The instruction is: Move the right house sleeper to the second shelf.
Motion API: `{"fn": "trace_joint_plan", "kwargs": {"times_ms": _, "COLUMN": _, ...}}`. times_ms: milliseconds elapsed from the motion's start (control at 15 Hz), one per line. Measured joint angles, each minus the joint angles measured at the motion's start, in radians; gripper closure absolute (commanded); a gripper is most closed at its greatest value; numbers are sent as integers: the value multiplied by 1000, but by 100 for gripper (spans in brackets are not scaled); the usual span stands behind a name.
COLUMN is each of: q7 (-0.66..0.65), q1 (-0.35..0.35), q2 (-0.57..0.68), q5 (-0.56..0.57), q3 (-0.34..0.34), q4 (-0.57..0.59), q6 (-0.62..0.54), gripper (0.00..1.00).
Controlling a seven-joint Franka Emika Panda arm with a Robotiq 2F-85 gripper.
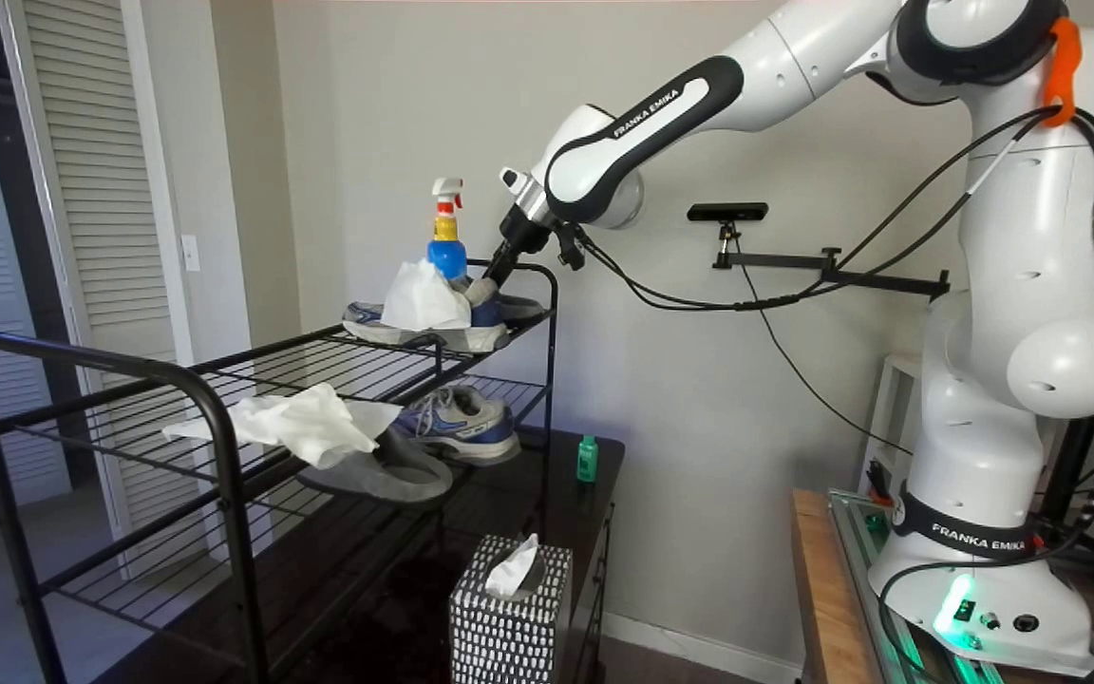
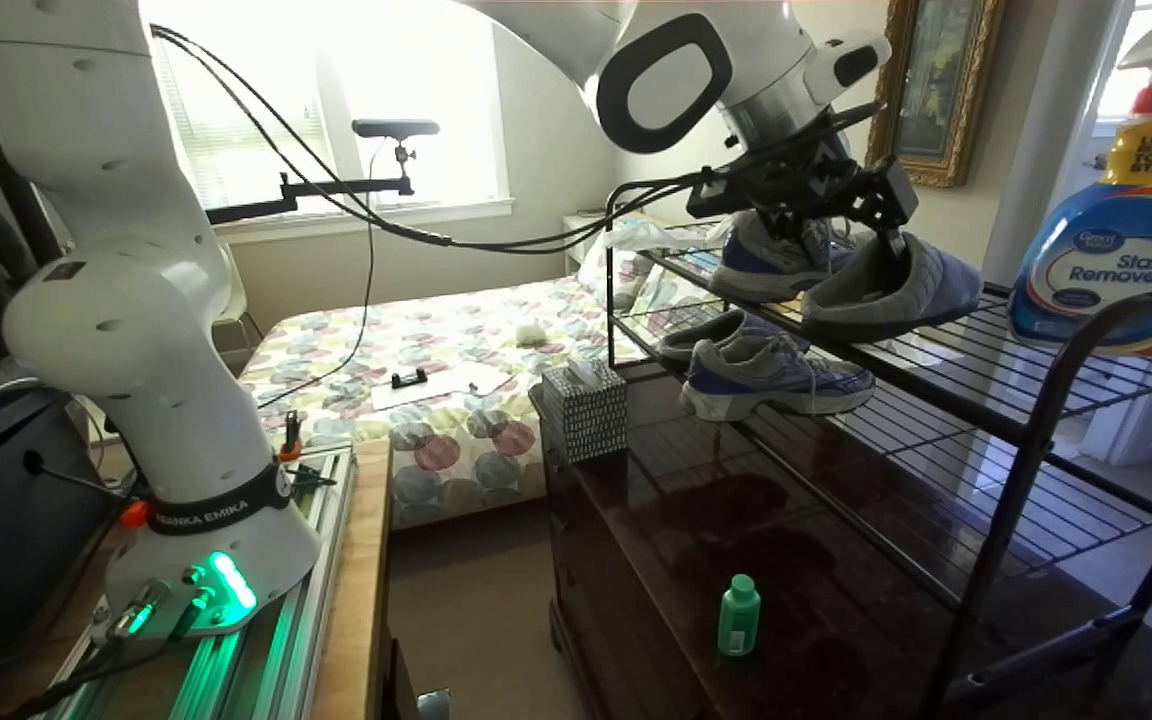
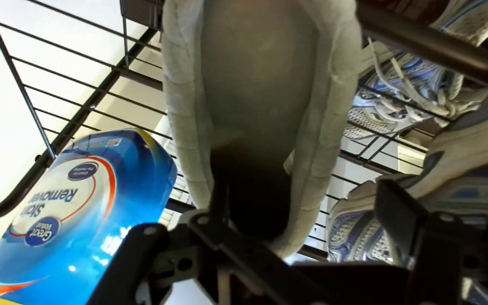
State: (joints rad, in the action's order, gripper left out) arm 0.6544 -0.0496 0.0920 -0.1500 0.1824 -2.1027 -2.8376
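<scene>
Where fingers [image 3: 397,209] spread, sneaker [image 2: 768,262] seems close.

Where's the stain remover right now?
In an exterior view, the stain remover bottle stands on the top shelf at far right, beside the gray slipper. In the wrist view, it's at left.
</scene>
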Motion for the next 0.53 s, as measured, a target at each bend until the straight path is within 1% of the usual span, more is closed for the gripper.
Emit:
{"fn": "trace_joint_plan", "kwargs": {"times_ms": 67, "q7": 0, "q1": 4, "q2": 17, "q5": -6, "q3": 0, "q4": 15, "q6": 0, "gripper": 46}}
{"fn": "trace_joint_plan", "kwargs": {"times_ms": 133, "q7": 0, "q1": 7, "q2": 31, "q5": -12, "q3": 0, "q4": 28, "q6": 1, "gripper": 47}}
{"fn": "trace_joint_plan", "kwargs": {"times_ms": 200, "q7": 0, "q1": 10, "q2": 44, "q5": -21, "q3": 0, "q4": 39, "q6": 3, "gripper": 52}}
{"fn": "trace_joint_plan", "kwargs": {"times_ms": 267, "q7": 0, "q1": 11, "q2": 55, "q5": -33, "q3": -1, "q4": 49, "q6": 6, "gripper": 62}}
{"fn": "trace_joint_plan", "kwargs": {"times_ms": 533, "q7": 2, "q1": 15, "q2": 72, "q5": -82, "q3": -10, "q4": 80, "q6": 25, "gripper": 90}}
